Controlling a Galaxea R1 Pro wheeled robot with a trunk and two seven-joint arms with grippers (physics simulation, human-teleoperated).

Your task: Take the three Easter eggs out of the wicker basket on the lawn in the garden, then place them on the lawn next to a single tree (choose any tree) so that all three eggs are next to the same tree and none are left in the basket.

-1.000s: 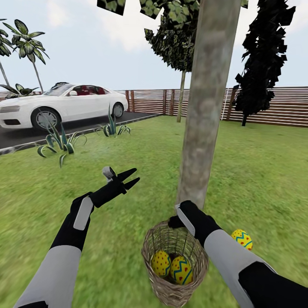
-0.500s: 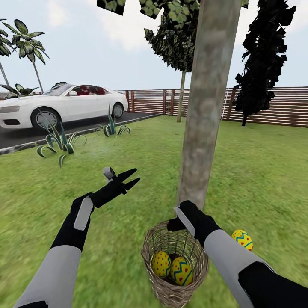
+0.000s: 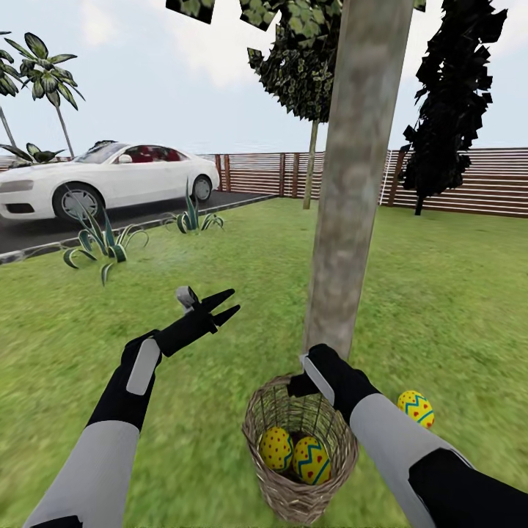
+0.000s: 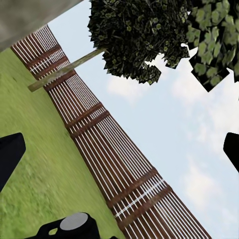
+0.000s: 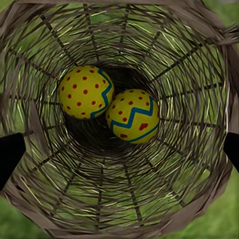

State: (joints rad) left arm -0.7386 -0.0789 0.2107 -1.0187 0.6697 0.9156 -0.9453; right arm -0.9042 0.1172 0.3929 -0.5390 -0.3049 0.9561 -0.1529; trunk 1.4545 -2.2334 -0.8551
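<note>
The wicker basket [image 3: 299, 455] stands on the lawn [image 3: 455, 293] at the tree [image 3: 352, 191] trunk's six o'clock, two eggs [image 3: 295, 453] touching inside it, a third egg [image 3: 416, 408] on grass at the basket's two o'clock.

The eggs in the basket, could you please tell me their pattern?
Yellow with red dots and a blue zigzag band, clearest in the right wrist view: eggs.

White car [image 3: 103, 180] on dark driveway [image 3: 44, 231], spiky plants [image 3: 103, 246] (along the kerb), slatted wooden fence [image 3: 469, 183], palms [image 3: 48, 73]
</note>
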